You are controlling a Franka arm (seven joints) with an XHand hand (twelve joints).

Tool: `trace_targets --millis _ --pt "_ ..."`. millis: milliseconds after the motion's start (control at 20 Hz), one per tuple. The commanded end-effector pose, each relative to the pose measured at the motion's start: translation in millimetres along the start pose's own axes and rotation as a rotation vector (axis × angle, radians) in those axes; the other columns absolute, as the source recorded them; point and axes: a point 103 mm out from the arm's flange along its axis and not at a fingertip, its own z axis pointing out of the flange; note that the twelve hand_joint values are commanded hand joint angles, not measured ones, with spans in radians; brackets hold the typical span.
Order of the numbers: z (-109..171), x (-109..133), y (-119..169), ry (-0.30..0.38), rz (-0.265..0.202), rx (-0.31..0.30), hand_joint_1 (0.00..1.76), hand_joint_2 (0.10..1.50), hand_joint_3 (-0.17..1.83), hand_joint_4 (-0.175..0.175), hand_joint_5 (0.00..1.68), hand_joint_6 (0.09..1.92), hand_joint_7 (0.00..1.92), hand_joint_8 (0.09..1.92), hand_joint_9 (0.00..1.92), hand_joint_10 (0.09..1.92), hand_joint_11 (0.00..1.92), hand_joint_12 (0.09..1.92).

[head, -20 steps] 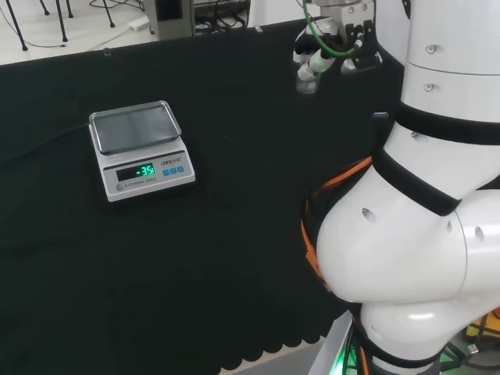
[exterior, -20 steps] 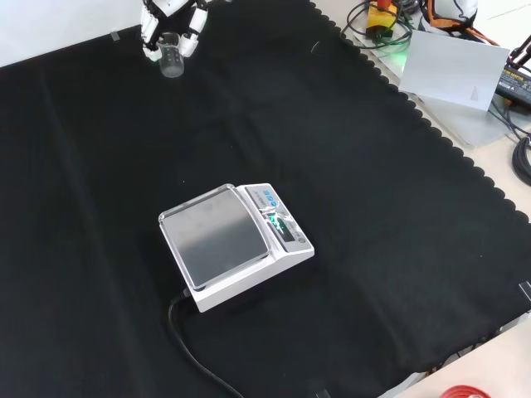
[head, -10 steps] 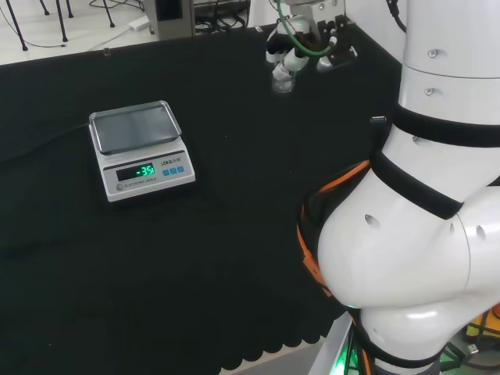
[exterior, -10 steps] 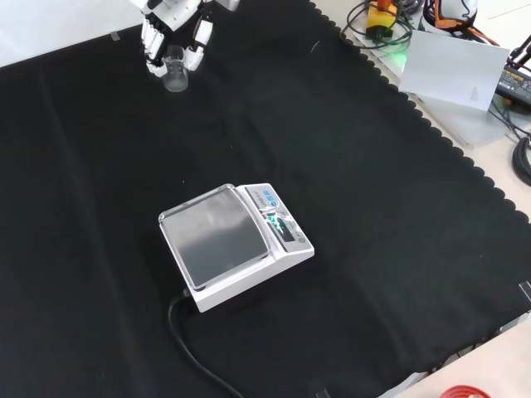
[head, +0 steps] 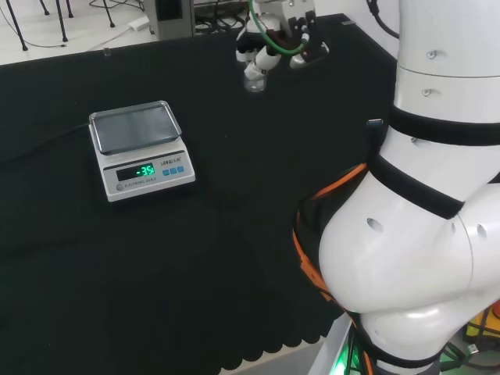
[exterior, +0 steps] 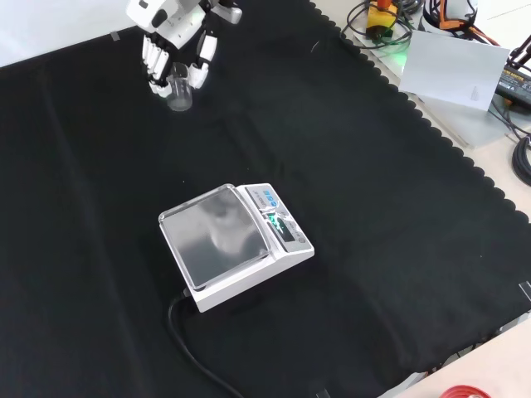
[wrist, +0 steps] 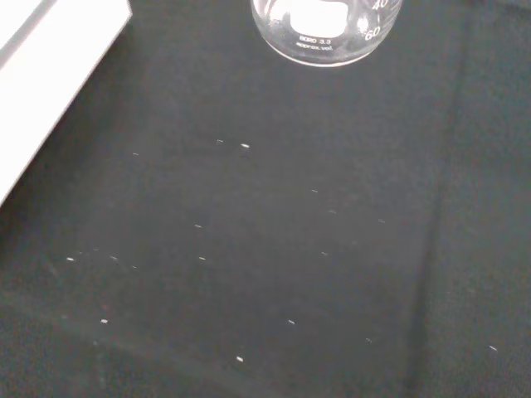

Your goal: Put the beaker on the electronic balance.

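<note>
The hand point(head: 269, 48) point(exterior: 176, 41) hangs above the cloth, its fingers curled round a small clear glass beaker point(head: 255, 80) point(exterior: 179, 93) that is lifted off the bench. In the wrist view the beaker's point(wrist: 325, 31) round base with printed marks is close and looks empty. The electronic balance point(head: 139, 148) point(exterior: 234, 244), white with a steel pan and a lit green display, stands on the black cloth to the left of the hand in the head view and nearer the camera in the front view. Its pan is bare.
A black cable point(exterior: 192, 355) runs from the balance toward the front edge in the front view. The arm's big white links point(head: 422, 203) stand at the right of the head view. Cables and a grey box point(exterior: 452, 66) lie beyond the cloth's scalloped edge.
The hand has carried the beaker leftward in the head view and lower in the front view, closer to the balance. The balance has not moved.
</note>
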Motion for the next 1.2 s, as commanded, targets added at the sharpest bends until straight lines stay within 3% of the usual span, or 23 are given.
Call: trace_targets --millis 50,950,1200 --pt "-9.5 33.5 16.3 -0.016 -0.066 -0.011 1.05 1.26 -0.01 -0.124 0.72 1.39 0.74 0.85 0.94 0.81 0.82 1.14" --pt "-31.8 142.6 52.0 -0.064 -0.206 -0.02 1.05 1.26 -0.01 -0.126 0.73 1.39 0.75 0.85 0.95 0.81 0.83 1.13" --pt "-27.0 160.3 64.9 -0.07 -0.237 -0.002 1.05 1.26 -0.01 -0.127 0.73 1.39 0.75 0.85 0.95 0.81 0.83 1.13"
